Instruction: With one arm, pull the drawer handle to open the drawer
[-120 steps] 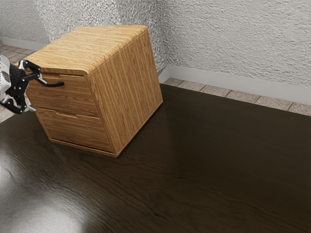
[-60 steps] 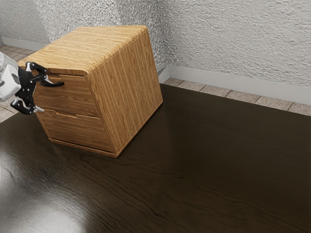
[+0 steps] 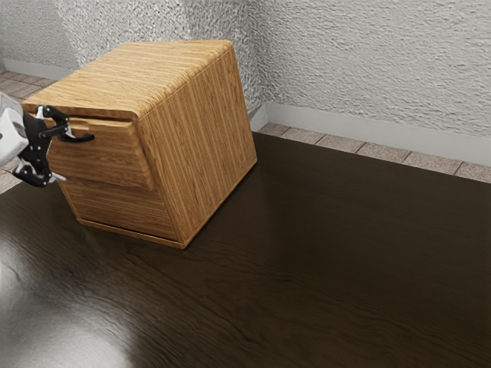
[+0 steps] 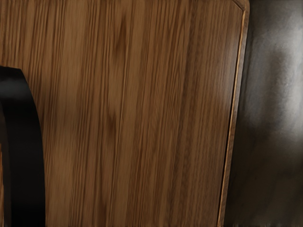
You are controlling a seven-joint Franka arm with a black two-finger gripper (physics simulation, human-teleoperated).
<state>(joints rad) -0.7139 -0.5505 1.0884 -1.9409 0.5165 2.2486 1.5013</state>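
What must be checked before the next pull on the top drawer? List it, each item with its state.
1. Top drawer partly open: ok, its front stands out from the cabinet.
2. Handle at the end effector: ok, the black bar lies between the fingers.
3. Handle clamped: not ok, the end effector is open, its fingers wide apart.
4. Bottom drawer shut: ok, flush with the cabinet.
5. Travel left in the top drawer: cannot tell.
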